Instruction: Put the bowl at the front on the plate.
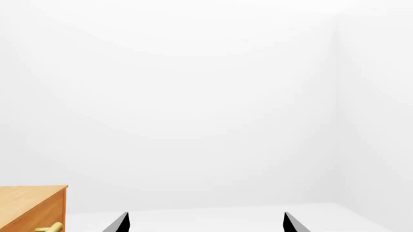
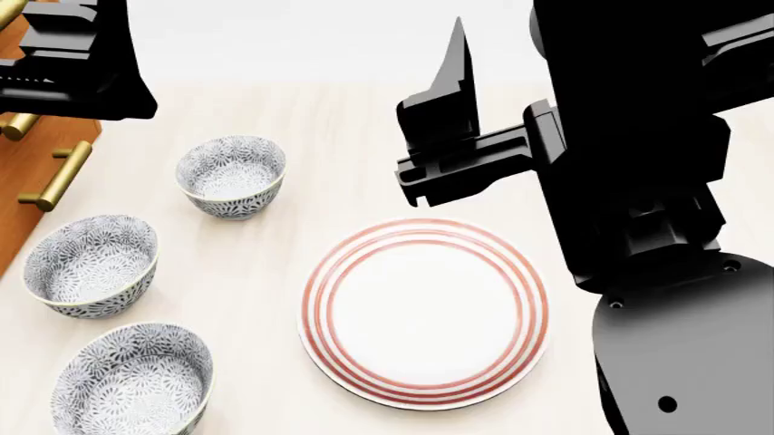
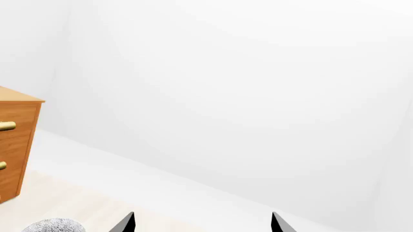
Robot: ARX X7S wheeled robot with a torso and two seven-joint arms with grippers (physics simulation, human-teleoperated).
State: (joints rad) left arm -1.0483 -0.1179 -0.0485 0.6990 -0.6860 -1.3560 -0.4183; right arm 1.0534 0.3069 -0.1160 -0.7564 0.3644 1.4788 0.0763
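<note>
Three grey-blue floral bowls stand in a row at the left of the head view. The bowl at the front (image 2: 133, 381) is the one nearest me, upright and empty. The plate (image 2: 423, 311), white with red rings, lies to its right with nothing on it. My right gripper (image 3: 202, 221) is open, raised over the table behind the plate, holding nothing. My left gripper (image 1: 205, 221) is open too, held high at the far left above the cabinet, well away from the bowls.
The middle bowl (image 2: 92, 264) and the far bowl (image 2: 231, 176) stand behind the front one. A wooden drawer cabinet (image 2: 36, 195) with brass handles borders the table's left side. A bowl's rim (image 3: 55, 225) shows in the right wrist view.
</note>
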